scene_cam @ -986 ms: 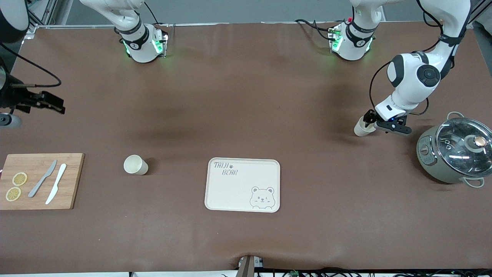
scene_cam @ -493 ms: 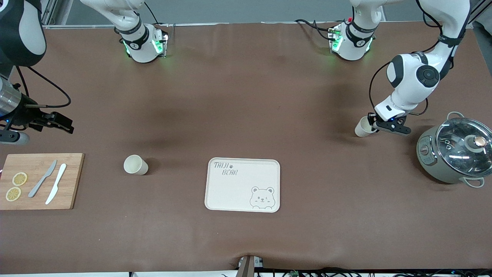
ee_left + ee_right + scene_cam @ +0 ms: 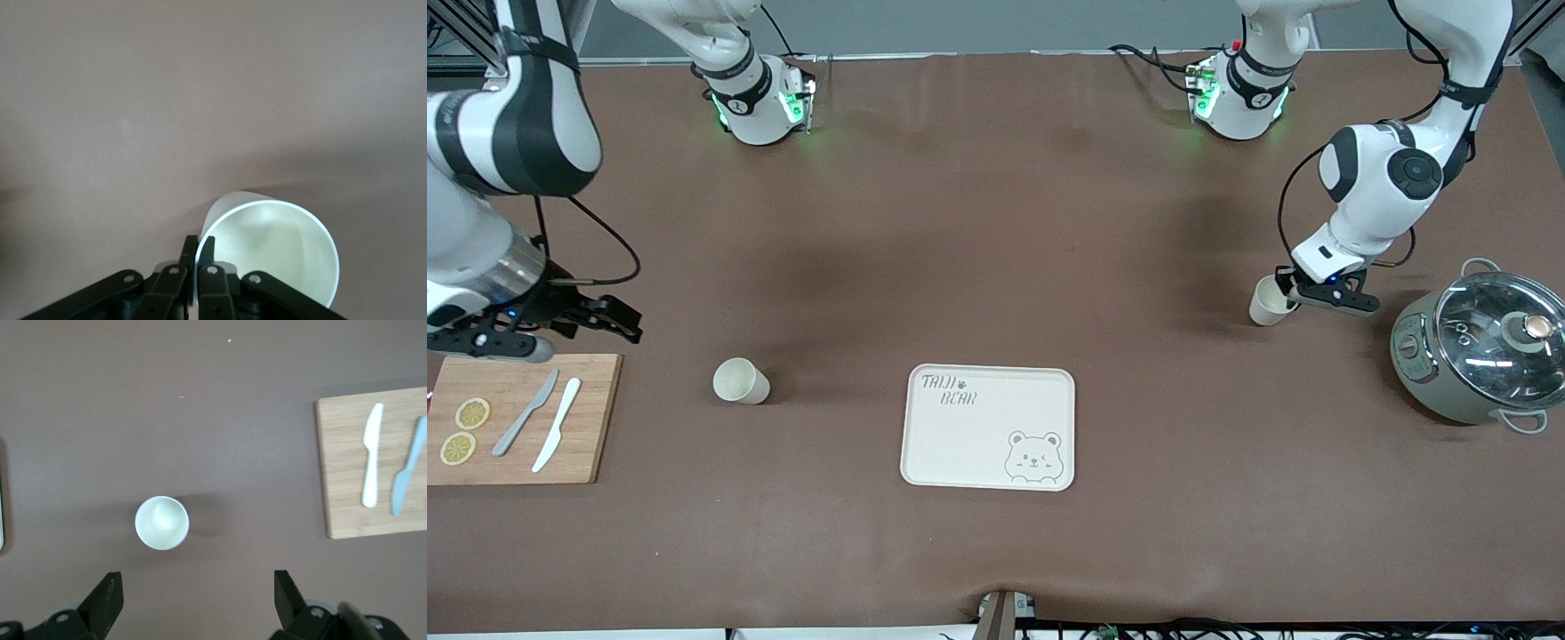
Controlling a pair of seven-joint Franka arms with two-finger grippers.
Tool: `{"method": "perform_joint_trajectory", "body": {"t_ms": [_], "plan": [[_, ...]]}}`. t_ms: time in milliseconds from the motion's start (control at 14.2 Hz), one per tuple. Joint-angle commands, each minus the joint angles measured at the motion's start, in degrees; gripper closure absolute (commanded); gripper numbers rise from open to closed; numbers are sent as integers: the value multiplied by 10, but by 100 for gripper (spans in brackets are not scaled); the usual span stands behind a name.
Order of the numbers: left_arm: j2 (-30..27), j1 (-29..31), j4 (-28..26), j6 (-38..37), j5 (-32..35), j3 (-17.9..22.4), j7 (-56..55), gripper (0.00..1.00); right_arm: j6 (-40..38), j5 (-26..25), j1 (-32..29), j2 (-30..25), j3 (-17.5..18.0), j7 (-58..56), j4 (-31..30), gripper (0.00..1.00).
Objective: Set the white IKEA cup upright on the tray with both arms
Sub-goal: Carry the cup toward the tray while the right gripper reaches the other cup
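Observation:
One white cup (image 3: 1267,300) sits tilted at the left arm's end of the table, beside the pot. My left gripper (image 3: 1288,289) is shut on its rim. In the left wrist view, one finger is inside this cup (image 3: 273,250) and one outside, with the left gripper (image 3: 198,248) pinching the wall. A second white cup (image 3: 740,380) stands upright between the cutting board and the cream bear tray (image 3: 960,444). My right gripper (image 3: 618,322) hangs open over the table by the board's corner. The right wrist view shows that cup (image 3: 162,523) ahead of the open right gripper (image 3: 197,593).
A grey pot with a glass lid (image 3: 1480,351) stands close to the left gripper. The wooden cutting board (image 3: 587,418) at the right arm's end carries two knives (image 3: 543,422) and lemon slices (image 3: 464,429). The board (image 3: 343,487) also shows in the right wrist view.
The left gripper has shut on the cup's rim. The right arm has swung in from the table's edge to the cutting board's corner, its gripper still open.

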Motion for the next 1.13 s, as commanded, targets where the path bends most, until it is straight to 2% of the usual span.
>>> {"method": "perform_joint_trajectory", "body": {"t_ms": [0, 141, 423, 634, 845, 1056], "plan": [[8, 0, 45, -29, -11, -42, -52, 100, 30, 10, 12, 27, -1, 17, 0, 0], [11, -1, 103, -99, -11, -75, -95, 100, 56, 8, 15, 42, -1, 17, -9, 0], [43, -19, 241, -248, -10, -126, -181, 100, 162, -1, 15, 76, -2, 14, -54, 0], [92, -64, 347, -333, -8, -126, -233, 100, 198, -8, 14, 101, -2, 14, -60, 0], [166, -110, 473, -417, -3, -125, -283, 100, 211, -10, 10, 116, -3, 9, -60, 0], [224, -142, 551, -440, -1, -123, -321, 100, 222, -40, 5, 128, -3, 9, -60, 0]]}}
